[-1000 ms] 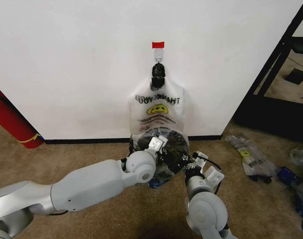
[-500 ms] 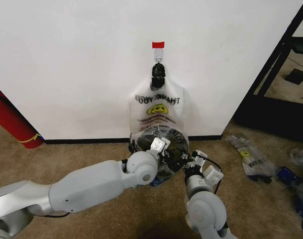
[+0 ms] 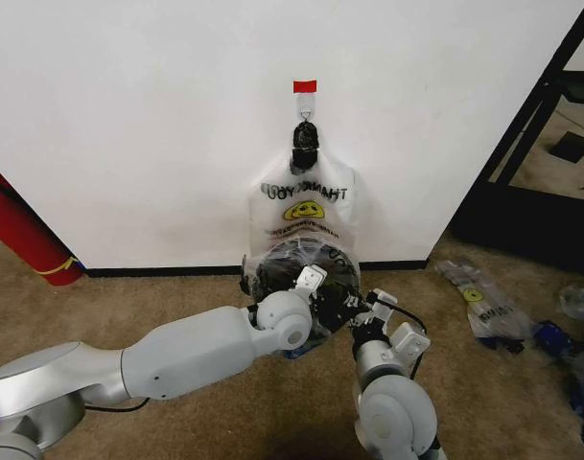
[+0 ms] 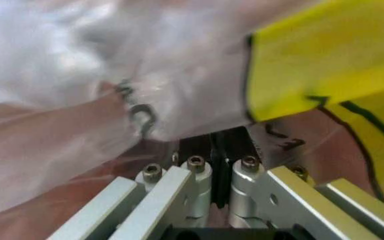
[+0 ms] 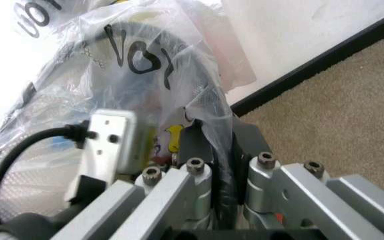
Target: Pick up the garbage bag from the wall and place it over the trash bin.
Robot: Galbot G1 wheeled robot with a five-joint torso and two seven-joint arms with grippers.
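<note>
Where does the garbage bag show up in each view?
Head view: garbage bag low centre, over the trash bin.
Left wrist view: its film pinched in the left claw.
Right wrist view: pinched in the right claw.
Shared landmark: black baseboard, head and right wrist views.

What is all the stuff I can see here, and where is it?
Wall: one, white, black baseboard, straight ahead.
Tape: one, red, on wall above hook.
Hook: one, dark, holding the hanging bag.
Hanging bag: one, whitish, smiley, on wall.
Garbage bag: one, clear, draped over bin.
Bin: one, black mesh, at wall's foot.
Extinguisher: one, red, far left.
Flat bag: one, clear, on carpet, right.
Left gripper: shut on garbage bag.
Right gripper: shut on garbage bag.
</note>
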